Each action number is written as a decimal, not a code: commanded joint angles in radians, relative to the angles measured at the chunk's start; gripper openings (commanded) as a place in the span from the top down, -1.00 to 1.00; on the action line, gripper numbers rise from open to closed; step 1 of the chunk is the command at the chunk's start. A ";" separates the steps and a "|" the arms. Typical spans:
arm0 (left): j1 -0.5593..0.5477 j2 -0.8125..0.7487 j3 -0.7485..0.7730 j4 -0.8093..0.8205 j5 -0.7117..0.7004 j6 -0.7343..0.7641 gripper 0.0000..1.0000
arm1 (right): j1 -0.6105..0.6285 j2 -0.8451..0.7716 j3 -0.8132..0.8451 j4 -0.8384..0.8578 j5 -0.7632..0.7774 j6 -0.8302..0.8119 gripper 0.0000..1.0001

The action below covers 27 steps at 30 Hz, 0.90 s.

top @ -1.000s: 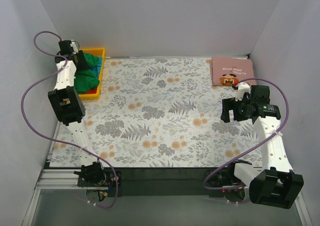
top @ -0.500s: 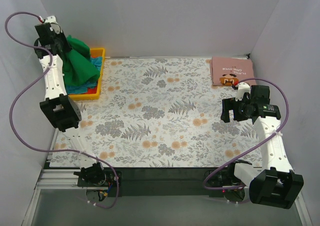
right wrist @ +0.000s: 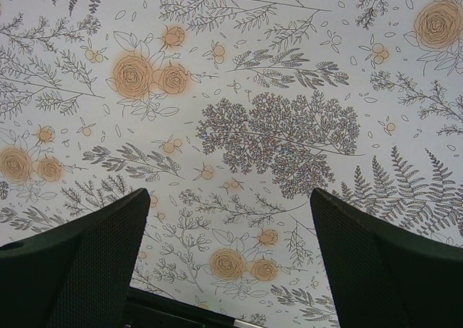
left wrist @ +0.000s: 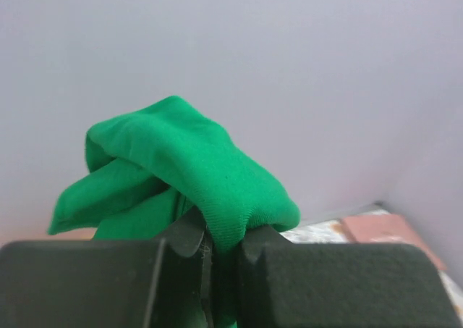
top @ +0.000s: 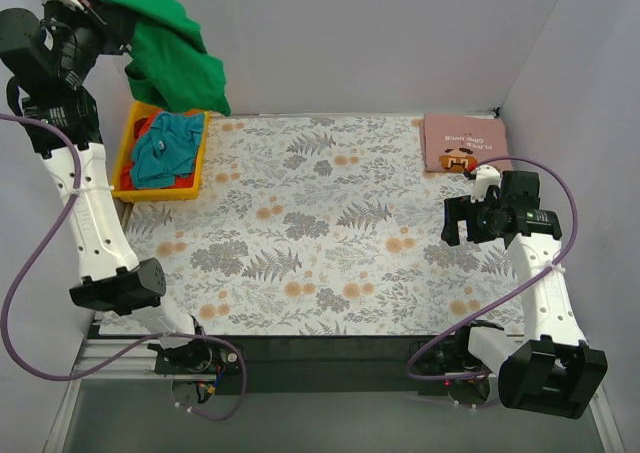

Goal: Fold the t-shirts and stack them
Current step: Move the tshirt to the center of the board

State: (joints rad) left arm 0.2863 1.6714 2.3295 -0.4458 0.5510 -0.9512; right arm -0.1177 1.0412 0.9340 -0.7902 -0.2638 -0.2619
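Observation:
High at the top left, my left gripper is shut on the bright green t-shirt, which hangs in the air above the yellow bin. In the left wrist view the green t-shirt bunches out between the pinched jaws of my left gripper. A teal t-shirt and a red one lie in the bin. A folded dusty pink t-shirt with a cartoon face lies at the far right corner. My right gripper hovers open over the floral cover, its fingers wide apart with nothing between them.
The floral table cover spans the whole table between the two arms. Grey walls close in the back and both sides. The left arm stretches tall along the left wall, and cables loop from both arms.
My left gripper closed on the green t-shirt in the bin and lifted it high up and leftward, uncovering the teal and red shirts. The right arm has not moved.

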 commanded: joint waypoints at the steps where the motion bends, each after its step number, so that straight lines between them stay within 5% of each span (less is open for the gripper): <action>1: -0.071 -0.067 -0.105 0.076 0.173 -0.132 1.00 | -0.003 -0.020 0.015 -0.003 -0.011 -0.003 -0.97; 15: -0.447 -0.323 -0.867 0.065 0.262 0.090 1.00 | -0.003 -0.015 0.017 -0.007 -0.032 -0.011 -0.97; 17: -0.455 -0.334 -0.987 0.043 0.334 0.184 0.01 | -0.003 -0.012 0.016 -0.010 -0.049 -0.022 -0.97; 19: -0.455 -0.312 -1.013 -0.058 0.307 0.279 -0.54 | -0.003 -0.007 0.019 -0.014 -0.064 -0.033 -0.97; 24: -0.412 -0.295 -1.051 -0.347 0.299 0.540 -0.82 | -0.003 0.029 0.035 -0.017 -0.129 -0.095 -0.97; 27: -0.414 -0.352 -1.171 -0.344 0.247 0.558 -0.84 | 0.006 0.103 0.084 -0.014 -0.207 -0.109 -0.96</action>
State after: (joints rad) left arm -0.1295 1.4044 1.2472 -0.6880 0.8196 -0.5236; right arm -0.1173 1.0889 0.9504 -0.8055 -0.3698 -0.3309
